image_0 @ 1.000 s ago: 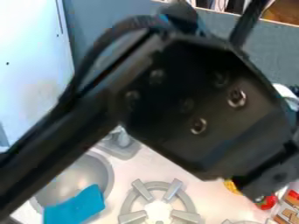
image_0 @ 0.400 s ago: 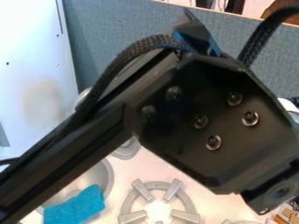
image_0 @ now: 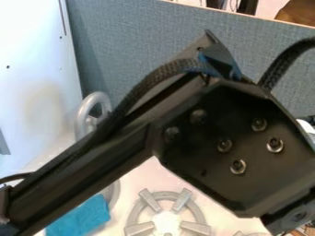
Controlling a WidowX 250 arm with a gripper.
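Crossing the frame from lower left to right edge w/ a bulky black arm (image_0: 98, 159), incl. a broad bolted joint housing (image_0: 209, 156) right of ctr. Can't tell if fingers are wide, narrow or holding sth. Behind, see a blue-gray fabric partition (image_0: 154, 27) across the top & upper right. At far left, find a tall white panel (image_0: 31, 60) w/ a faint brownish smudge. Below, note a pale countertop (image_0: 129, 177) along the btm. Near btm ctr, spot a gray stove burner (image_0: 138, 212) w/ four stubby prongs around a bright middle, cut by the btm edge. At lower left, find a blue cloth (image_0: 86, 214), just below the arm in view & partly covered by it, beside the curved gray sink rim (image_0: 115, 193). Trace a black braided cable (image_0: 144, 87) looping along the arm's upper side. Left of ctr, see a looped silver faucet (image_0: 81, 117), pt hidden by the arm. On the housing, count several round bolt heads (image_0: 275, 144). In the btm-right corner, glimpse an orange-brown sliver (image_0: 309, 229), near the arm's lower joint, too cut off to ID.
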